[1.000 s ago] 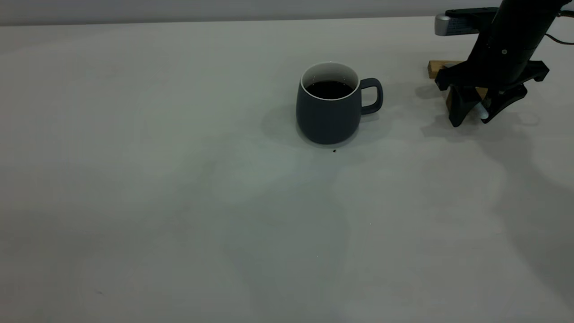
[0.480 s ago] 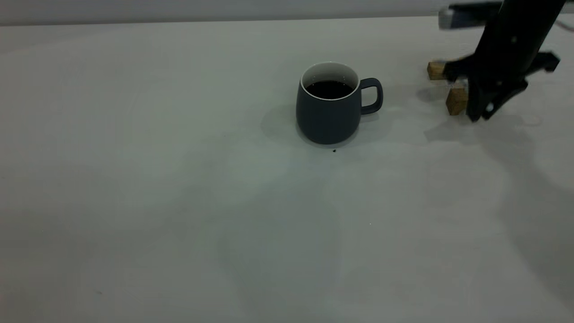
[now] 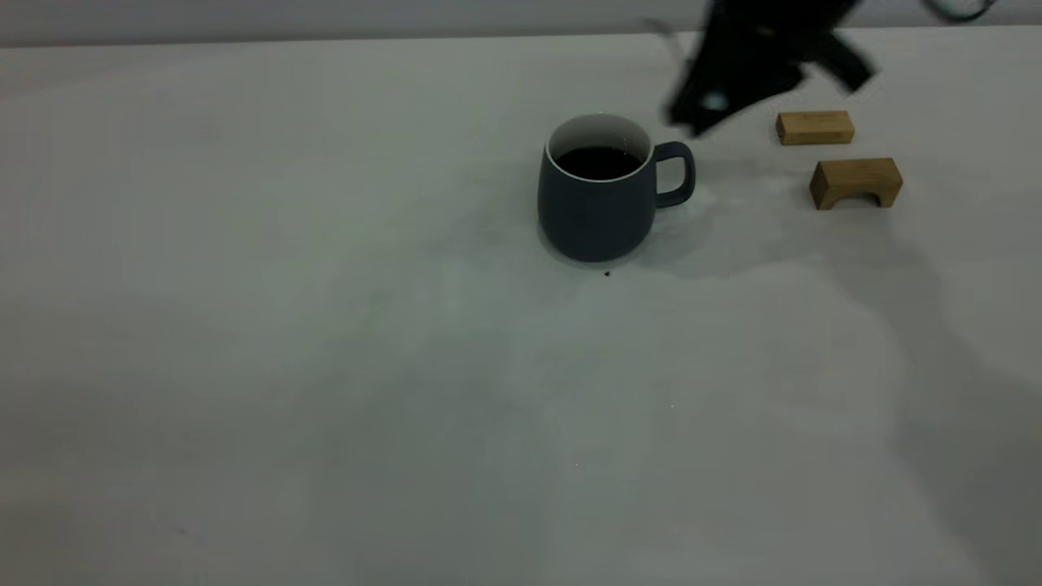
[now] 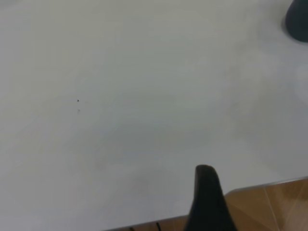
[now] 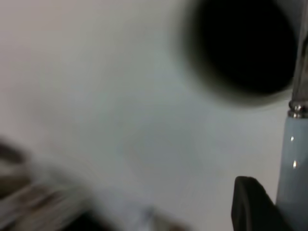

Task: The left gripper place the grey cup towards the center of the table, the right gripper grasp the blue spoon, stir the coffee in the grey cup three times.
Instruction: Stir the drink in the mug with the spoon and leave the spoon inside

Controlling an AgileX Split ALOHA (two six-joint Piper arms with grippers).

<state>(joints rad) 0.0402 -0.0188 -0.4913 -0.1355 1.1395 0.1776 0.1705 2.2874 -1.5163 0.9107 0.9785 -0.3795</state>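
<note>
The grey cup [image 3: 597,207] stands upright near the table's [image 3: 326,366] middle, handle toward the right, with dark coffee [image 3: 598,162] inside. My right gripper [image 3: 720,85] is in the air just up and right of the cup's handle, motion-blurred, shut on the blue spoon [image 5: 291,163]. In the right wrist view the pale handle runs beside one black finger [image 5: 249,204], and the metal neck points toward the coffee's dark round surface [image 5: 243,45]. The left gripper [image 4: 208,204] hangs over the table's edge, far from the cup [image 4: 298,19].
Two tan wooden blocks lie right of the cup: a flat one [image 3: 815,128] and an arched one [image 3: 855,182]. A tiny dark speck [image 3: 606,273] sits just in front of the cup. Brown floor [image 4: 269,207] shows past the table edge.
The right gripper closed on the spoon at the wooden blocks, lifted it, and swung left and up toward the cup. Both blocks are now uncovered. The cup has not moved.
</note>
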